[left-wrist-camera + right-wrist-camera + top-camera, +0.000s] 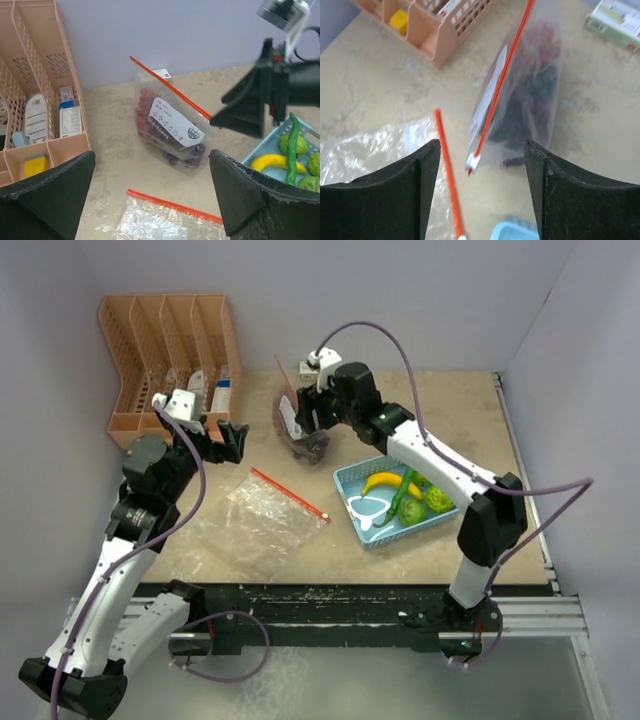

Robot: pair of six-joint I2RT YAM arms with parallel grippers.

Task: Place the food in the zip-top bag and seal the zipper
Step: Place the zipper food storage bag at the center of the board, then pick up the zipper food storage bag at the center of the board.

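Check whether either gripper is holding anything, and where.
Nothing is held. The left gripper is open near the flat bag; right gripper is open near the zipper of the grape bag.

I log colours only.

- Worktop (450, 410): beige, with faint marbled veining.
- Upright bag (170, 132): clear, with an orange-red zipper (170, 86) and a white label (175, 124) with black print. The grapes (144, 112) inside run dark red to purple.
- Flat bag (255, 530): clear with a crinkled sheen and an orange-red strip (288, 494).
- Basket (345, 495): light blue.
- In the basket I see a yellow banana (383, 481), a green pepper (407, 492) and round green fruits (437, 500).
- Organiser (125, 360): peach, with lattice-perforated walls.
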